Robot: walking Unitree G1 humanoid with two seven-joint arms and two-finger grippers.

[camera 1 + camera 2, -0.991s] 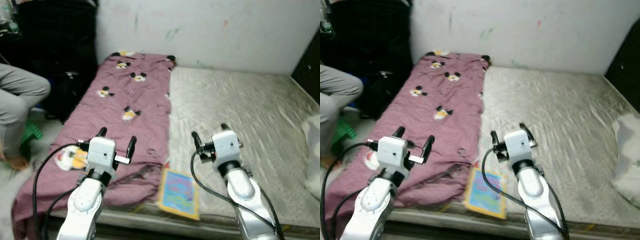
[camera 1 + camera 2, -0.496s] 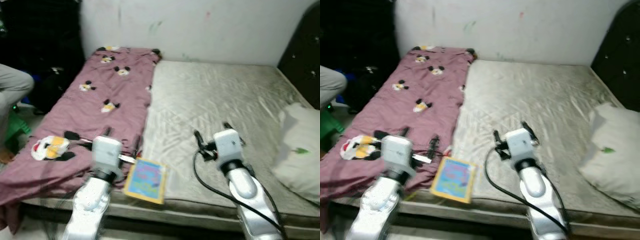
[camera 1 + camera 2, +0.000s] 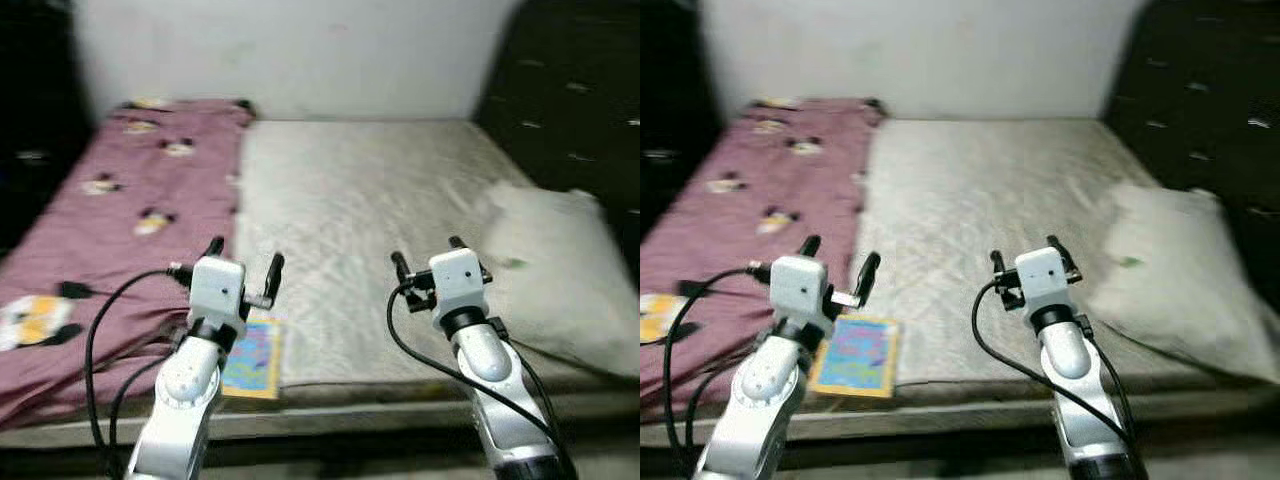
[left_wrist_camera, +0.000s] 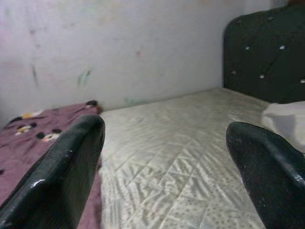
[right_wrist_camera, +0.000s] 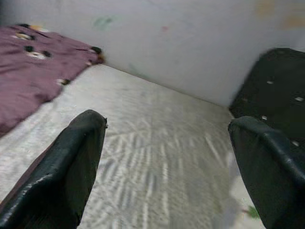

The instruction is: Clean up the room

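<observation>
Both arms reach forward over the near edge of the bed, wrists level. The left gripper (image 3: 243, 268) hangs over the seam where the blanket (image 3: 95, 215) meets the mattress (image 3: 360, 210), its two fingers spread wide with nothing between them. The right gripper (image 3: 428, 258) is held above the mattress, fingers likewise apart and empty. A book (image 3: 250, 358) with a bright blue and pink cover and yellow border lies flat at the near edge, just beside the blanket and below the left gripper. The maroon blanket carries cartoon mouse prints. A pale pillow (image 3: 545, 250) rests at the right by the dark headboard (image 4: 259, 57). The left wrist view shows smudges on the wall (image 4: 109, 45).
</observation>
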